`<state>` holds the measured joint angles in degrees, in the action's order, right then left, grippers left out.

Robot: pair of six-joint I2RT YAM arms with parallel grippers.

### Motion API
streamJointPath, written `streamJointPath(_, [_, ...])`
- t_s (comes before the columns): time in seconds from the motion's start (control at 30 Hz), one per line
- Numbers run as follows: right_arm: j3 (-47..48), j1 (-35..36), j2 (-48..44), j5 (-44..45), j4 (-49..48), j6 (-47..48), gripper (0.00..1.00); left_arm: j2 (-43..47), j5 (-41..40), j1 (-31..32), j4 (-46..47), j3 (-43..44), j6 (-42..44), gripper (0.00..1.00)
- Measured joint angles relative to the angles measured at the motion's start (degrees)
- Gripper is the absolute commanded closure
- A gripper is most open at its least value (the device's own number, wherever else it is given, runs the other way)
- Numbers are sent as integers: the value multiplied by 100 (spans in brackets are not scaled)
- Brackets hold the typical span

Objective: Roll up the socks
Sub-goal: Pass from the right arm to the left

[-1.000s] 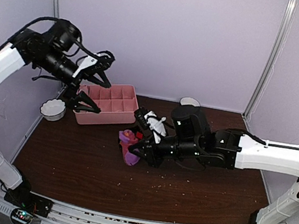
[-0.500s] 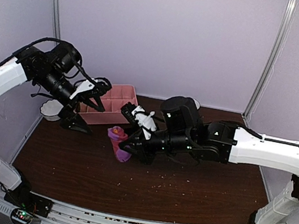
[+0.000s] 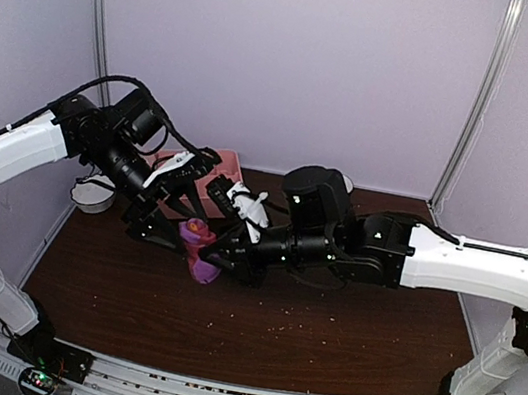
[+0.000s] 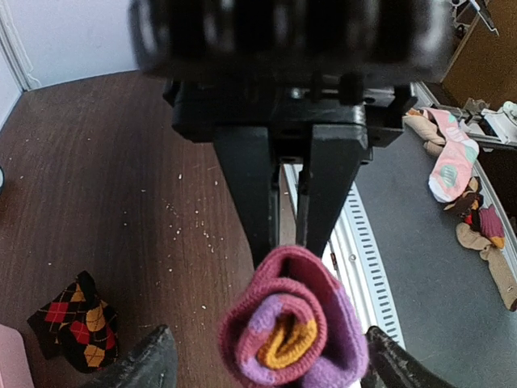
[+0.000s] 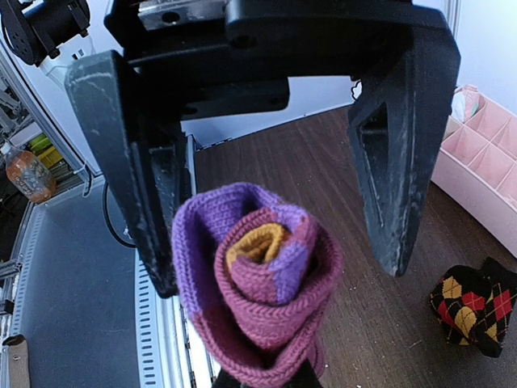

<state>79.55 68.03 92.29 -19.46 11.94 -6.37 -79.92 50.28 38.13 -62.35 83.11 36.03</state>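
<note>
While two robot arms meet over the dark wooden table (image 3: 344, 323), one rolled magenta sock (image 4: 291, 323), purple at its rim and orange at its core, hangs in the air between them. A single black argyle sock (image 4: 77, 319) lies bunched on the wood below, apart from both grippers. The right gripper (image 4: 287, 249) is clamped on the roll's middle, its two fingers nearly together. The left gripper (image 5: 275, 271) stands spread wide, one finger on each side of the roll; whether either touches the fabric cannot be told. One pink compartment tray (image 5: 485, 194) and one white bowl (image 3: 92, 194) sit toward the table's far left.
</note>
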Motion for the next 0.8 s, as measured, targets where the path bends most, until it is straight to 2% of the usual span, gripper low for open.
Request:
streamJointPath(0.1, [22, 0, 0, -17, 11, 0, 100, -129, 96, 24, 46, 0, -59, 38])
streamJointPath(0.3, [101, -2, 9, -13, 101, 2, 100, -212, 219, 24, 98, 2, -162, 69])
streamJointPath(0.43, [111, -13, 39, -2, 162, 2, 100, -214, 208, 35, 72, 4, -109, 85])
streamJointPath(0.5, [129, -17, 52, 2, 192, 2, 100, -221, 190, 35, 31, 26, -83, 99])
streamJointPath(0.53, [168, -17, 72, 7, 229, 2, 99, -232, 173, 35, -24, 68, -68, 100])
streamJointPath(0.63, [238, -20, 118, 35, 258, 4, 70, -256, 142, 28, -111, 136, -39, 100])
streamJointPath(0.77, [208, -37, 118, 181, 190, -83, 46, -374, 140, 13, -118, 212, 22, 100])
streamJointPath(0.8, [160, -61, 107, 219, 129, -151, 43, -428, 138, -26, -118, 258, 52, 100])
